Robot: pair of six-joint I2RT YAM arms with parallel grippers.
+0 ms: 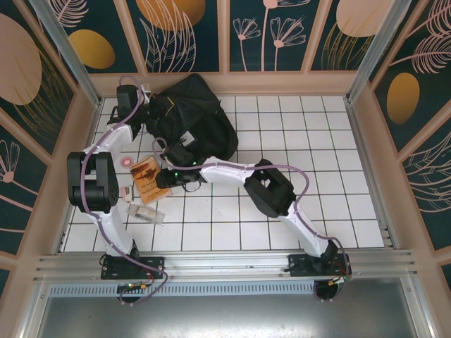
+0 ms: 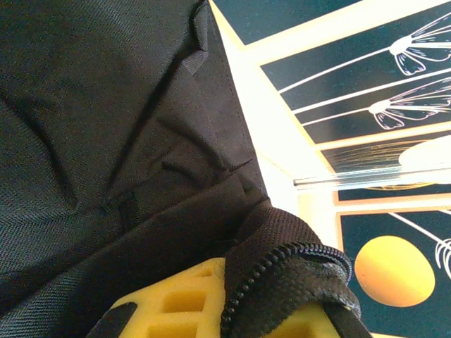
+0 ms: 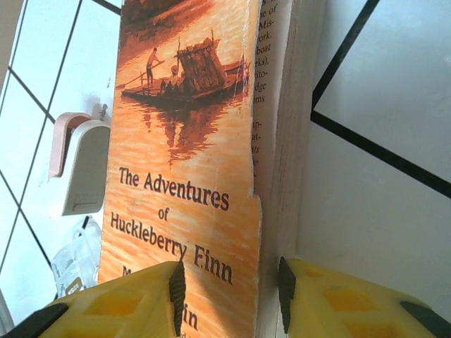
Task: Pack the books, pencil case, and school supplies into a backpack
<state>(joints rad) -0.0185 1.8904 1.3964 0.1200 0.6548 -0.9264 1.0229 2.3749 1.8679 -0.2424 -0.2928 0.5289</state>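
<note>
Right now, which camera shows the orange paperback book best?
The right wrist view: the thin orange paperback book is close, title readable. Top external shows it tiny; left wrist faces the black fabric backpack.

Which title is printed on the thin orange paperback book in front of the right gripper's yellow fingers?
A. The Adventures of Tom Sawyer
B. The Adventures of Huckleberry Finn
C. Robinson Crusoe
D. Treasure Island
B: in the right wrist view the thin orange paperback book reads "The Adventures of Huckleberry Finn" in dark lettering under a picture of a raft on water, just ahead of the right gripper.
</note>
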